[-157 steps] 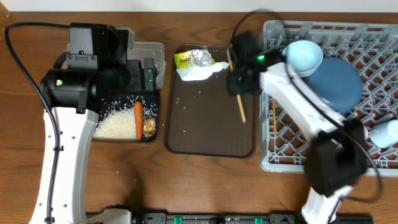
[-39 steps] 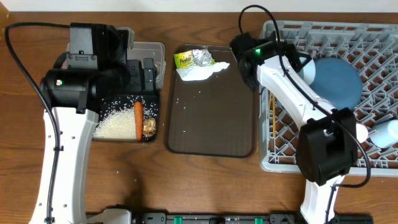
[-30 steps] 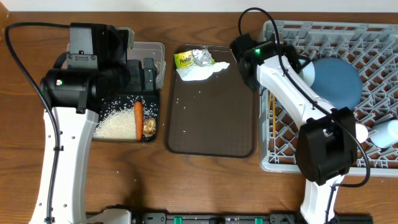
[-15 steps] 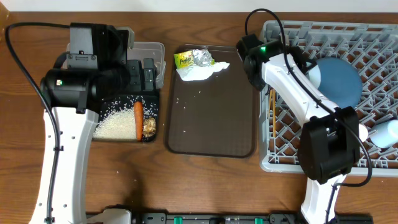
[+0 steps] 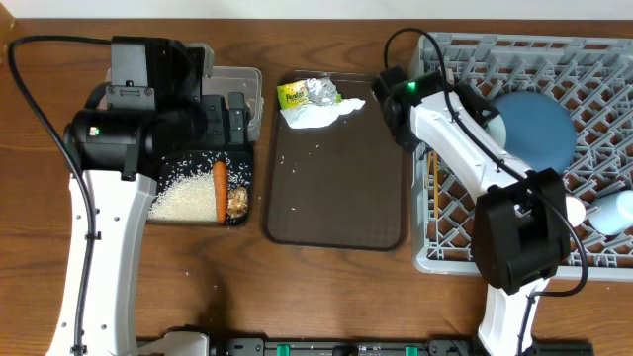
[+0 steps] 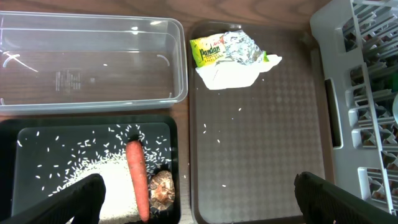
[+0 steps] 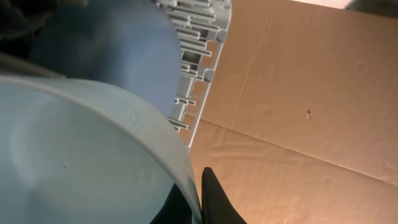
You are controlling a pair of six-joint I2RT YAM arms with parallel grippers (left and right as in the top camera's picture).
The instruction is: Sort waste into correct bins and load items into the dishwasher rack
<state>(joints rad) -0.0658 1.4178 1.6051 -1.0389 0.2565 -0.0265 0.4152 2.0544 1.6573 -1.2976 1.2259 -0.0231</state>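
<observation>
Overhead, the right gripper [image 5: 404, 124] hangs at the upper-left corner of the grey rack [image 5: 593, 59]; its fingers are closed. Chopsticks [image 5: 432, 188] lie inside the rack's left edge. The left gripper [image 6: 199, 190] is spread wide. Carrot [image 6: 135, 177] and rice [image 6: 87, 183] lie in the black tray [image 6: 25, 162], lower left.

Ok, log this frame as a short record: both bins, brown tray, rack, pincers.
black tray: rice, carrot, brown lump
clear tub: nothing inside
brown tray: wrapper, foil, napkin at far end; stray grains
rack: blue plate, chopsticks
left pincer: open
right pincer: at rack's left edge, pale blue cup beside it; closed
</observation>
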